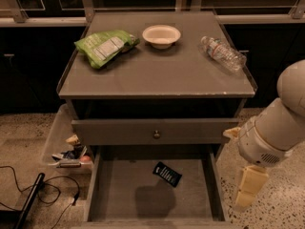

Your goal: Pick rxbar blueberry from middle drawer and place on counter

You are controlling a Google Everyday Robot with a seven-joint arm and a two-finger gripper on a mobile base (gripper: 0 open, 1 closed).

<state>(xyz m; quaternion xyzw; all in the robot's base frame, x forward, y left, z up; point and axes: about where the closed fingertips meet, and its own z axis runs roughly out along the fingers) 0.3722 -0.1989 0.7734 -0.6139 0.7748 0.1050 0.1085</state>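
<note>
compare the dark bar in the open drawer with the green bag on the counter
The rxbar blueberry is small, flat and dark with white lettering; the green snack bag is much larger, crinkly and puffed. The bar lies on the middle drawer floor; the bag lies on the counter. Both lie askew and untouched: the gripper hangs right of the drawer, outside it.
</note>
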